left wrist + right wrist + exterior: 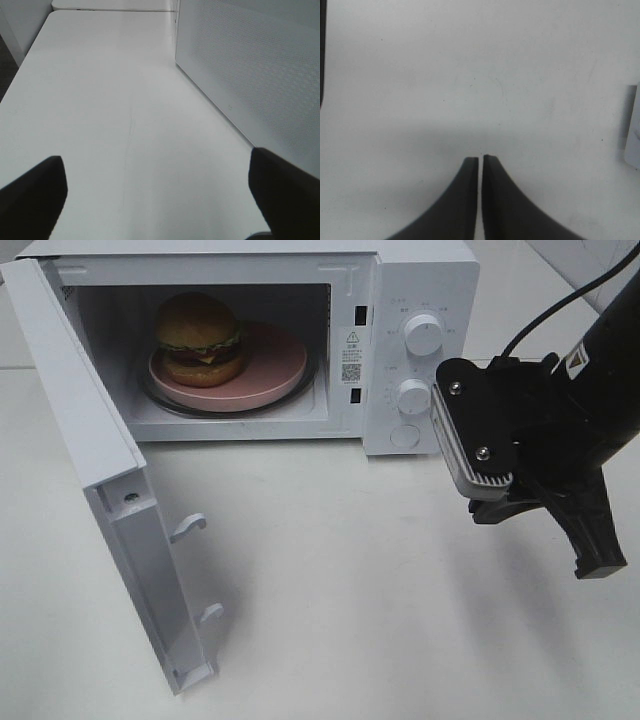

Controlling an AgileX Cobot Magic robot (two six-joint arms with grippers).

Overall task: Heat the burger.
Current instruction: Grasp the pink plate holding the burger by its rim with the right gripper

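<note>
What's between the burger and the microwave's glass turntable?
A pink plate; the burger sits on it, it rests on the turntable. Exterior high view shows it.

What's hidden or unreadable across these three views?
- Exterior high: the left gripper is out of frame and shows only in the left wrist view.
- Exterior high: the print around the microwave dials and on its sticker is too small to read.
- Exterior high: the burger hides the part of the pink plate behind it.
- Right wrist: a pale object is cut off by the frame edge and cannot be identified.
- Both wrist views: the burger is not in view.
</note>
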